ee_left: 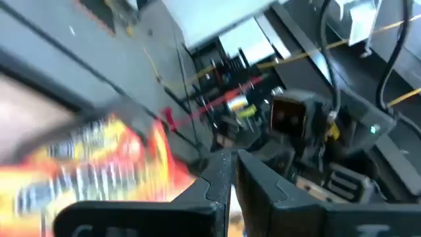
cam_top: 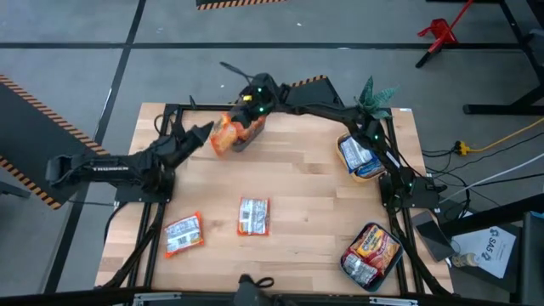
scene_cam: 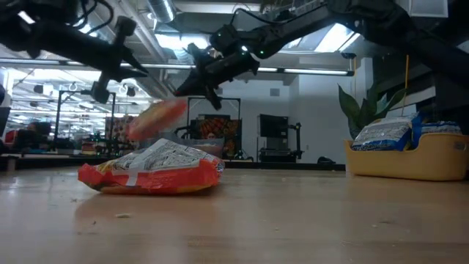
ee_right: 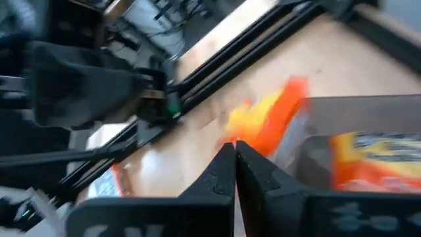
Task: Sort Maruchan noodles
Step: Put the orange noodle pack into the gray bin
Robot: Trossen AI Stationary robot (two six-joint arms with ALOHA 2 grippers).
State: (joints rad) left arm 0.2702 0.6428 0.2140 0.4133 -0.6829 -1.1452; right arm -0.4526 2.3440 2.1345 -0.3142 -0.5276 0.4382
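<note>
Left gripper (cam_top: pixel 206 130) had pressed shut empty beside your orange packet (cam_top: pixel 224 134) near the far edge; two packets (cam_top: pixel 253 216) remained unsorted.

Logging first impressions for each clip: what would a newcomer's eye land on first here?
An orange-yellow noodle packet hangs blurred in mid-air beside the grey bin at the table's far edge, between the left end effector and the right end effector. Next come two packets lying loose on the near wood, then the filled yellow bin at right.
</note>
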